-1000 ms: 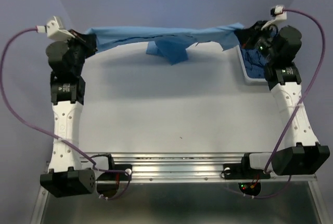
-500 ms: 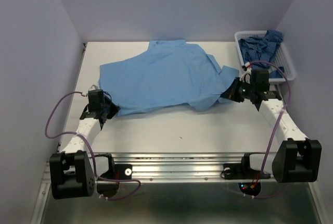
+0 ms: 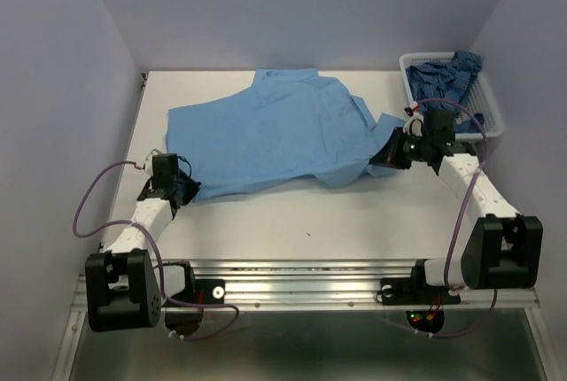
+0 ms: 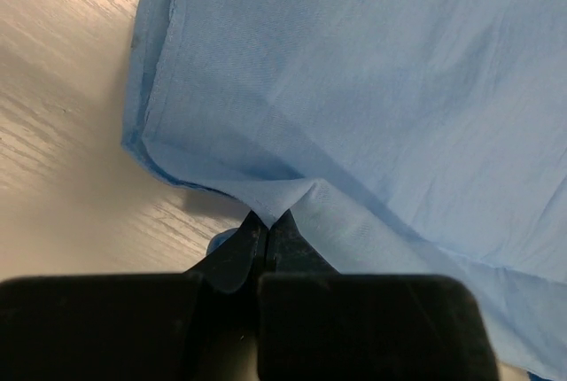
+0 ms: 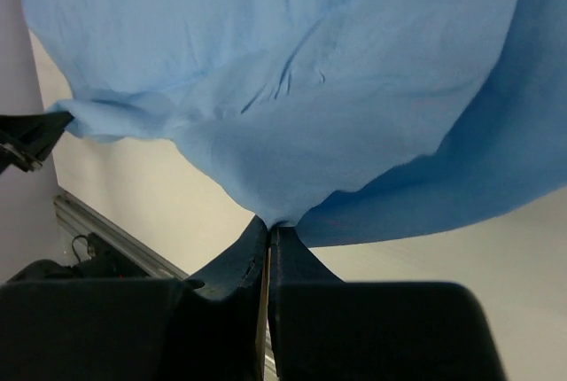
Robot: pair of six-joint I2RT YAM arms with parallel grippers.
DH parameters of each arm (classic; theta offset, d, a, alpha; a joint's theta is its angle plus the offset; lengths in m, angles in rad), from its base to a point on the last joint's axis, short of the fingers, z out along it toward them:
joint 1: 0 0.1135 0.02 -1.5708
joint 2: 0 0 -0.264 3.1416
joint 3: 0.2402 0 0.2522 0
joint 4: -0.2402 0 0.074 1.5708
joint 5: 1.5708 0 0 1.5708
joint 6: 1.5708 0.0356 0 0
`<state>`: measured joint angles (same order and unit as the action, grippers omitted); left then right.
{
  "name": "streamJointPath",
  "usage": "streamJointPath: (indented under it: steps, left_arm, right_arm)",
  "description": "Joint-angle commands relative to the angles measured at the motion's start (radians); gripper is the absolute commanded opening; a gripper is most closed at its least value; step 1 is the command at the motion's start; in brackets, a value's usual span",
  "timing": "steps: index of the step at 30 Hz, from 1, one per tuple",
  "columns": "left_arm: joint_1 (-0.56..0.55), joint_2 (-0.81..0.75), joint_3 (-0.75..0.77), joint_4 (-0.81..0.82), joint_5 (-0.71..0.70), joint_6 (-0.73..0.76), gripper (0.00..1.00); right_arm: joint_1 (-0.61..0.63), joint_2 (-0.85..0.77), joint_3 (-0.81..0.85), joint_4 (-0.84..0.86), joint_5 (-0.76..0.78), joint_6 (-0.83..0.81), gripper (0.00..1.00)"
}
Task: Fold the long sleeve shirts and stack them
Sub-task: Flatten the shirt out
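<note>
A light sky-blue long sleeve shirt (image 3: 270, 133) lies spread across the middle and back of the table, hem toward the left. My left gripper (image 3: 189, 189) is shut on its near left hem (image 4: 279, 208), low at the table. At the shirt's near right edge, my right gripper (image 3: 387, 156) is shut on the cloth (image 5: 275, 213) and holds it slightly lifted. A darker blue patterned shirt (image 3: 447, 75) sits crumpled in the basket at the back right.
The white mesh basket (image 3: 492, 115) stands at the back right corner, just behind my right arm. Bare table (image 3: 310, 221) runs between the shirt's near edge and the metal rail (image 3: 301, 279) at the front. Grey walls close in on the sides and back.
A second ago both arms held the shirt stretched high in the air at the back. It now lies spread on the table, with the left gripper low and the right one raised at its near corners.
</note>
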<state>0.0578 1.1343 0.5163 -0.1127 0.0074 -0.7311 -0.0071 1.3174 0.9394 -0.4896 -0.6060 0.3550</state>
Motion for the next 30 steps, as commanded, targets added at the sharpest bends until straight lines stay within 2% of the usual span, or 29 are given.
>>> streamJointPath:
  steps: [1,6,8,9,10,11,12,13,15,16,18,19,22,30]
  left_arm:
    - [-0.003,-0.030,0.004,-0.002,-0.053,-0.013,0.01]
    - [-0.004,-0.037,0.017,-0.038,-0.081,-0.022,0.03]
    - [-0.004,-0.059,0.021,-0.062,-0.084,-0.024,0.09]
    - [-0.003,-0.070,0.019,-0.071,-0.089,-0.025,0.16]
    - [-0.004,-0.079,0.018,-0.090,-0.090,-0.030,0.25]
    - [-0.003,-0.105,0.017,-0.099,-0.093,-0.033,0.50]
    - [-0.004,-0.120,0.016,-0.114,-0.095,-0.037,0.68]
    - [-0.004,-0.152,0.016,-0.120,-0.092,-0.040,0.98]
    - [-0.003,-0.201,0.030,-0.145,-0.087,-0.044,0.99]
    - [-0.003,-0.217,0.039,-0.154,-0.086,-0.042,0.99]
    - [-0.003,-0.248,0.060,-0.186,-0.084,-0.039,0.99]
    - [-0.003,-0.273,0.089,-0.196,-0.086,-0.033,0.99]
    - [-0.003,-0.309,0.146,-0.228,-0.102,-0.022,0.99]
    - [-0.003,-0.306,0.215,-0.248,-0.129,0.007,0.99]
  right_arm:
    - [0.021,0.116,0.187,0.072,-0.016,-0.031,0.01]
    - [0.096,0.359,0.419,0.059,0.121,-0.085,0.02]
    - [0.110,0.439,0.545,0.019,0.187,-0.100,0.06]
    - [0.110,0.475,0.546,0.002,0.199,-0.106,0.09]
    - [0.110,0.537,0.617,-0.013,0.216,-0.114,0.14]
    - [0.110,0.563,0.645,-0.018,0.230,-0.125,0.20]
    - [0.110,0.584,0.688,-0.020,0.239,-0.137,0.21]
    - [0.110,0.614,0.708,-0.033,0.265,-0.161,0.30]
    - [0.110,0.622,0.745,-0.078,0.314,-0.186,0.41]
    - [0.110,0.609,0.740,-0.081,0.331,-0.207,0.61]
    - [0.110,0.571,0.711,-0.078,0.376,-0.221,0.78]
    - [0.110,0.528,0.678,-0.070,0.424,-0.222,1.00]
    - [0.110,0.462,0.625,-0.052,0.509,-0.211,1.00]
    - [0.110,0.267,0.457,0.048,0.500,-0.165,1.00]
